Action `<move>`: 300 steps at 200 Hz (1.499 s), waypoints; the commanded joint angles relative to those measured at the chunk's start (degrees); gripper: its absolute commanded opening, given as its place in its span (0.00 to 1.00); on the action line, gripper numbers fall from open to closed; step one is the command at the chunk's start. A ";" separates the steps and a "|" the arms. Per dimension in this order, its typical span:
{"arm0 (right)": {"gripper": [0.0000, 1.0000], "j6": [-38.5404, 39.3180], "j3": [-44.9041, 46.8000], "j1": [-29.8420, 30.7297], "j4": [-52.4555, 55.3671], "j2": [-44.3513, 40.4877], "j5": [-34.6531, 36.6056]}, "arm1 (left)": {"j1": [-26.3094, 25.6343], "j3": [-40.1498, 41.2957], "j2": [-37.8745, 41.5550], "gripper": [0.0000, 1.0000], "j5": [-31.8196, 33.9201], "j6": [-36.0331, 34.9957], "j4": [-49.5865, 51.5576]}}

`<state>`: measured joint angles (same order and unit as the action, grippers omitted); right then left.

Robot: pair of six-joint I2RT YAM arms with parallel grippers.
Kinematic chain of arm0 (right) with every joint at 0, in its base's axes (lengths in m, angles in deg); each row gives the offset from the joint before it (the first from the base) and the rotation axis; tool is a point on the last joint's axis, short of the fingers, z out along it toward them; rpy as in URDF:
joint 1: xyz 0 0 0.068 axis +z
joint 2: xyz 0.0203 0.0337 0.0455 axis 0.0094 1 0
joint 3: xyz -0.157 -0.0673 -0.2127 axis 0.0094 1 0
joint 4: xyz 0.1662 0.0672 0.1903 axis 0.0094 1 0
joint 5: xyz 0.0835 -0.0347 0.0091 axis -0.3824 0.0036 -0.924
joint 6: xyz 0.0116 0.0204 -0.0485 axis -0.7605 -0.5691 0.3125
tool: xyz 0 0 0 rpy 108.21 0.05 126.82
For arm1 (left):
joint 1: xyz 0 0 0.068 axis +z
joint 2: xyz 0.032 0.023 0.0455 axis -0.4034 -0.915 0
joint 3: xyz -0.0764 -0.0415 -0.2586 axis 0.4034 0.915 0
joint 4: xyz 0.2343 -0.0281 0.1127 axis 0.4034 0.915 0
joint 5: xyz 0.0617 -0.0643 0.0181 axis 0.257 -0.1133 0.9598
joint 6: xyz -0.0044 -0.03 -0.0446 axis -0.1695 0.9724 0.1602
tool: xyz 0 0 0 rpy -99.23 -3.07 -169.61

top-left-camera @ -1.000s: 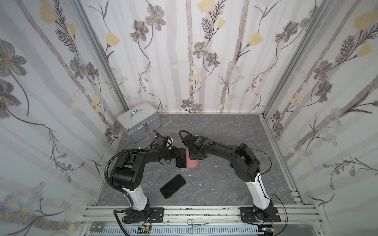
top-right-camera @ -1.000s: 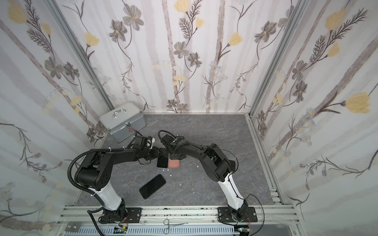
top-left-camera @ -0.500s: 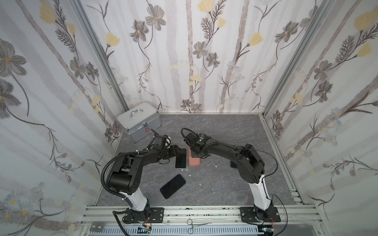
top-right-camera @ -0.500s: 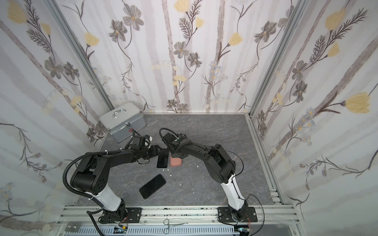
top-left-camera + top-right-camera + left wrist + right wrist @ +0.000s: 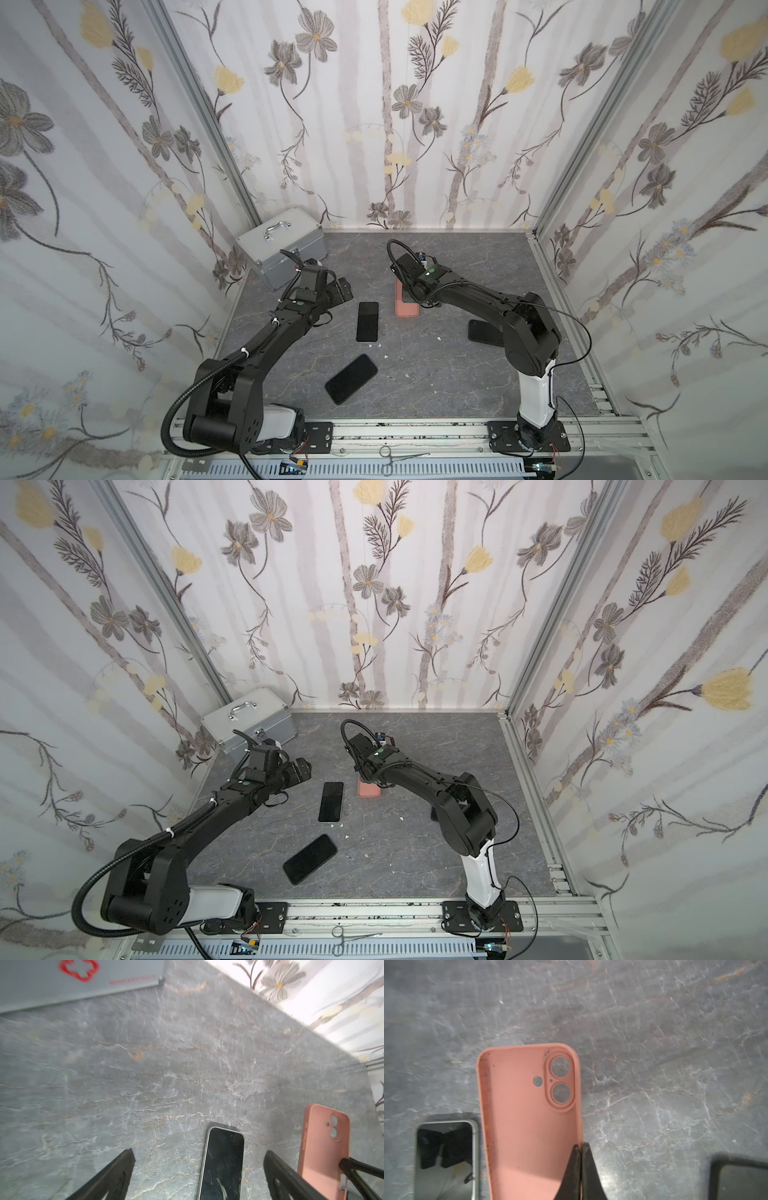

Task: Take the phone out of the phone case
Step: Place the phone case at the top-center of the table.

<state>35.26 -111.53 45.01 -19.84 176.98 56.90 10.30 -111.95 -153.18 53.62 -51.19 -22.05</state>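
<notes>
Phone still lies flat; my left claw (image 5: pixel 198 1151) backed off, spread.
Lengthwise just ahead of it; my right claw (image 5: pixel 580 1145) pinches case (image 5: pixel 521 1118) rim.

The only marking shows in the left wrist view, on the flat side of the silver-grey metal carrying case (image 5: pixel 41 987) standing on the grey marbled desk (image 5: pixel 145 1064). It is a red outlined cross sign (image 5: pixel 79 968) with, just beside it, one short line of red lettering (image 5: pixel 132 979), too blurred to read. In both top views the marking is hidden behind my left arm.
</notes>
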 commanded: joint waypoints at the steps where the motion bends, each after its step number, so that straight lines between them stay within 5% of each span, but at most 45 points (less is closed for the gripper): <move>1: 0.00 1.64 -4.95 0.09 -4.56 2.21 -1.56 | 0.05 0.81 4.44 1.00 3.15 -0.83 0.58; 61: 0.00 0.90 -20.36 0.01 -3.63 12.70 -4.62 | -0.04 8.75 13.41 1.00 -8.09 1.58 -9.07; 108: 0.00 -0.41 -28.35 -0.43 -3.88 19.58 -4.53 | -0.27 17.01 11.77 1.00 -14.24 7.57 -22.42; 193: 0.00 -1.08 -39.58 -1.11 -3.62 30.24 -7.36 | -0.81 18.85 8.49 1.00 -13.07 7.54 -23.81; 300: 0.08 -1.22 -40.27 -1.93 -5.50 33.29 -10.58 | -2.05 18.20 5.26 1.00 -10.92 5.54 -20.93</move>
<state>34.56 -151.22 42.95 -22.37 209.78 47.50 8.55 -93.26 -147.71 41.58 -44.98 -43.30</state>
